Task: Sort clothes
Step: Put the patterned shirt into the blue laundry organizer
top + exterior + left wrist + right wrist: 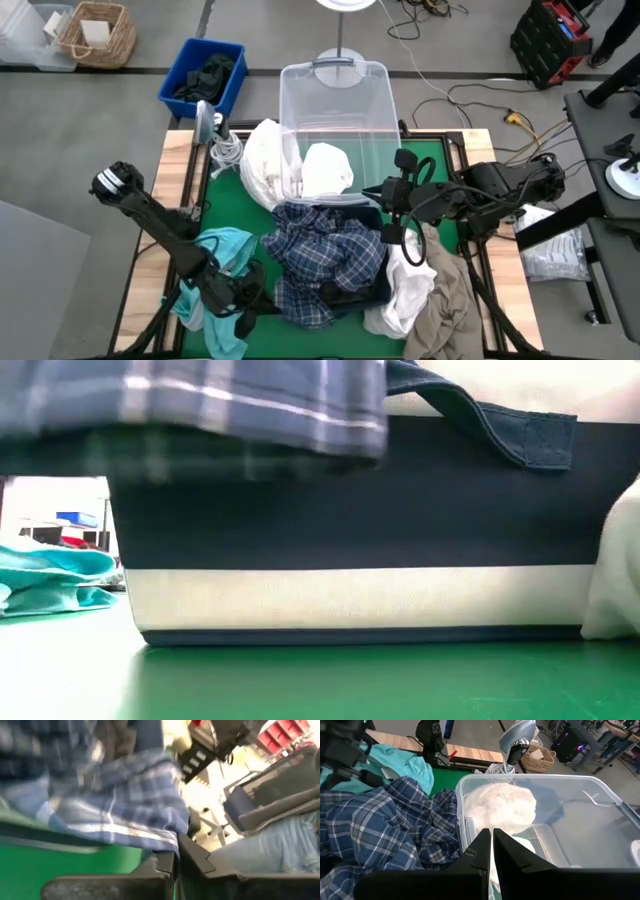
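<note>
A navy-and-white plaid garment (325, 255) lies heaped over a navy fabric box (350, 510) in the middle of the green mat. A teal garment (225, 250) lies at its left; a white one (405, 285) and a khaki one (445, 300) lie at its right. Another white garment (502, 807) sits in the clear bin (335, 100), and one more (262, 160) lies beside the bin. My left gripper (175, 857) is shut at the plaid's near left edge. My right gripper (491, 837) is shut beside the bin's near right corner, above the plaid. My left gripper pinches an edge of the plaid garment (170, 842) at its fingertips, coming in low from the table's near left. The cloth rises away from the fingers toward the heap. The view is blurred, so one layer or several cannot be told.
A blue bin (205, 75) with dark clothes and a wicker basket (95, 35) stand on the floor behind the table. A clothes iron (205, 120) and a coiled white cable (225, 150) sit at the far left. A black garment (345, 293) shows under the plaid.
</note>
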You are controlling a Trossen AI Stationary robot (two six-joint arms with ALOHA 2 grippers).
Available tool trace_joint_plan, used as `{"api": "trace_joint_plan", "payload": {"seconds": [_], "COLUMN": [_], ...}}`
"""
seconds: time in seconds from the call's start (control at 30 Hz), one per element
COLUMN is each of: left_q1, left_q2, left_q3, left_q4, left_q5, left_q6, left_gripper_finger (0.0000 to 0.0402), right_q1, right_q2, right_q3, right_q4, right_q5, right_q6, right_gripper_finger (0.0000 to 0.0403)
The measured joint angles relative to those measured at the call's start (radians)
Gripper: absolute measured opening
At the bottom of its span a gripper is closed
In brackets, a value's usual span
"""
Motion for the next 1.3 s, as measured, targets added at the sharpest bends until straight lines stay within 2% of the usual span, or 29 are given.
{"api": "trace_joint_plan", "payload": {"seconds": [0.17,0.3,0.5,0.7,0.97,1.13,1.3], "left_q1": [0.020,0.064,0.173,0.262,0.300,0.322,0.337], "left_q2": [-0.045,-0.057,-0.051,-0.035,0.016,0.025,0.025], "left_q3": [0.089,0.185,0.282,0.273,0.271,0.283,0.283], "left_q4": [-0.112,-0.274,-0.446,-0.450,-0.401,-0.371,-0.271], "left_q5": [-0.088,-0.137,-0.150,-0.117,-0.116,-0.122,-0.125], "left_q6": [0.115,0.222,0.331,0.319,0.309,0.311,0.308], "left_gripper_finger": [0.0000,0.0000,0.0000,0.0000,0.0000,0.0000,0.0000], "right_q1": [0.000,0.000,0.000,0.000,0.000,-0.004,-0.007], "right_q2": [0.000,0.000,0.015,0.054,0.175,0.257,0.335], "right_q3": [0.000,0.000,0.000,0.000,-0.001,0.002,0.013], "right_q4": [0.016,0.016,0.044,0.068,0.175,0.268,0.300], "right_q5": [0.000,0.000,-0.003,-0.035,-0.128,-0.150,-0.261], "right_q6": [0.004,0.007,0.011,0.024,-0.009,-0.026,0.034], "right_gripper_finger": [0.0013,0.0013,0.0013,0.0013,0.0013,0.0013,0.0013]}}
